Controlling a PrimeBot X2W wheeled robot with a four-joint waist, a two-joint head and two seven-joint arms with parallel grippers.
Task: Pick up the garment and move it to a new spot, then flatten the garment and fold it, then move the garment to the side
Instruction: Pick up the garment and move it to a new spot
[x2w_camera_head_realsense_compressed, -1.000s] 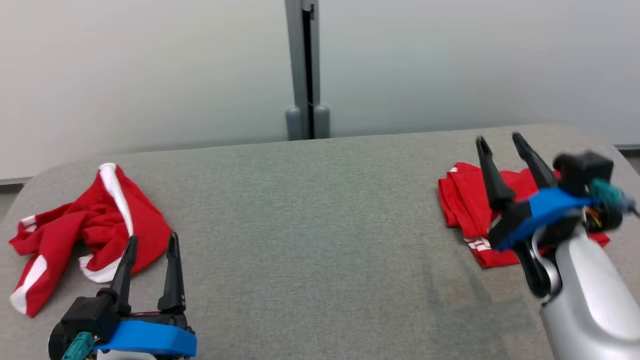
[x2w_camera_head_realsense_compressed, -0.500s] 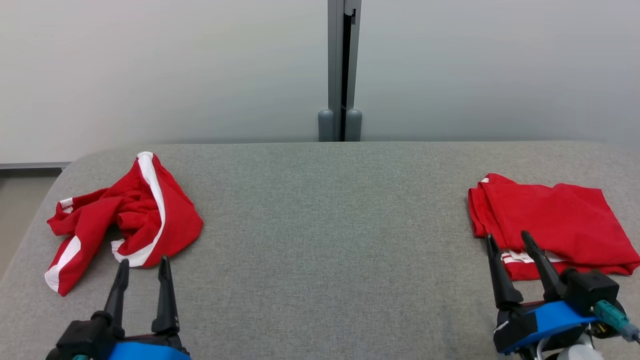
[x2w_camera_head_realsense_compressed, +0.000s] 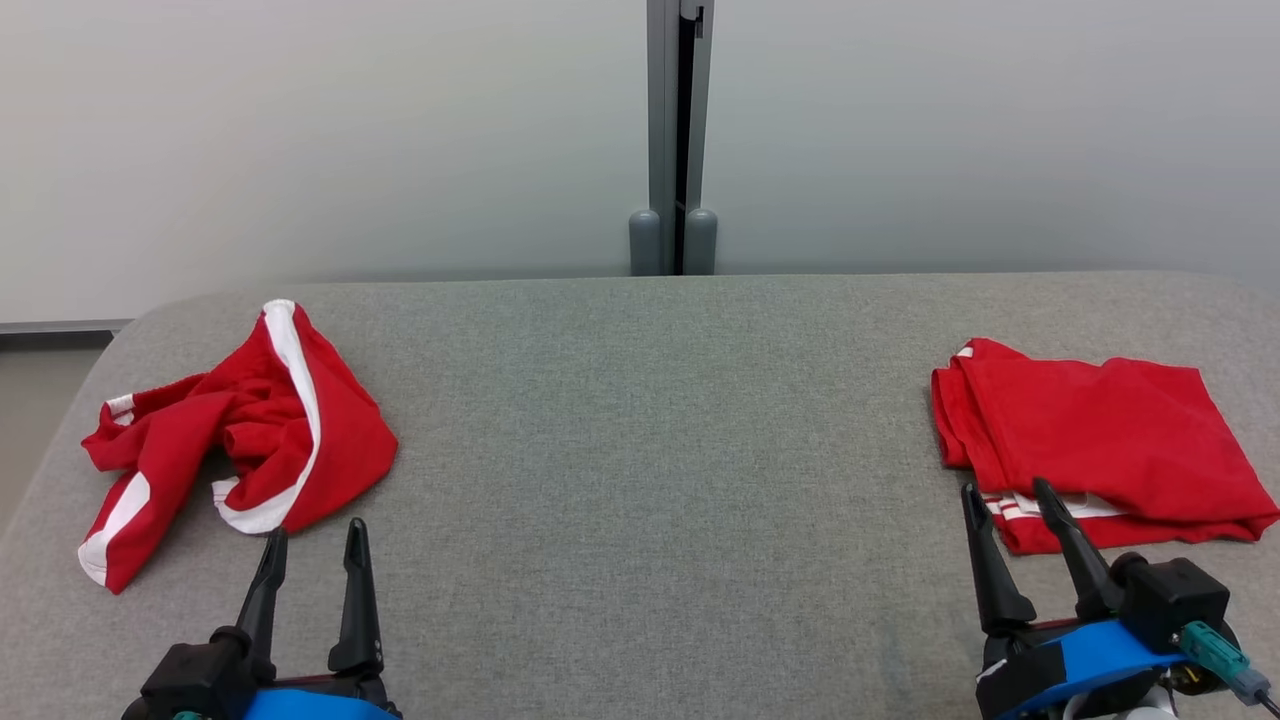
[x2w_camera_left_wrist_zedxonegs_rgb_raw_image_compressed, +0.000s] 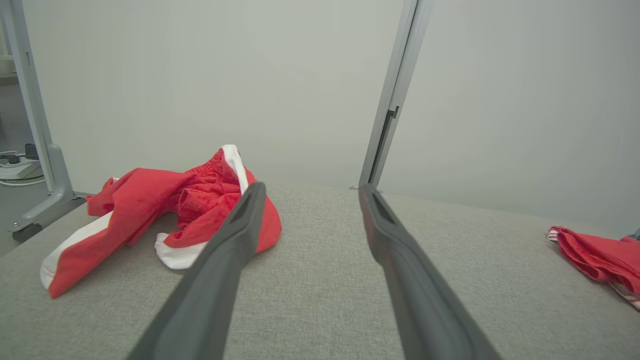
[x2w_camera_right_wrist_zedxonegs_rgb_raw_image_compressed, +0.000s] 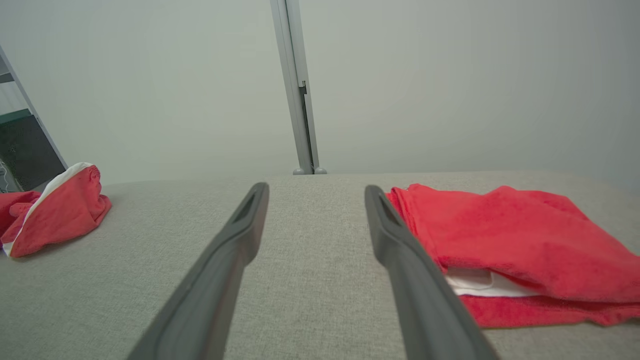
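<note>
A crumpled red garment with white stripes (x2w_camera_head_realsense_compressed: 235, 435) lies in a heap at the left of the grey table (x2w_camera_head_realsense_compressed: 650, 450); the left wrist view has it (x2w_camera_left_wrist_zedxonegs_rgb_raw_image_compressed: 165, 212) just left of my fingers. A second red garment (x2w_camera_head_realsense_compressed: 1090, 440), folded flat, rests at the right edge and appears in the right wrist view (x2w_camera_right_wrist_zedxonegs_rgb_raw_image_compressed: 505, 240). My left gripper (x2w_camera_head_realsense_compressed: 315, 535) stands open and empty near the front edge, just short of the heap. At the front right my right gripper (x2w_camera_head_realsense_compressed: 1005, 492) is open too, its tips at the folded garment's near edge.
A pale wall with a grey vertical post (x2w_camera_head_realsense_compressed: 675, 140) rises behind the table. A metal frame leg on a castor (x2w_camera_left_wrist_zedxonegs_rgb_raw_image_compressed: 47, 165) stands on the floor past the table's left end. The table's rounded left corner (x2w_camera_head_realsense_compressed: 100, 350) is close to the heap.
The head camera swung left and levelled. My right gripper drew back from over the folded garment to the front right, still open. The left gripper stayed low at the front left.
</note>
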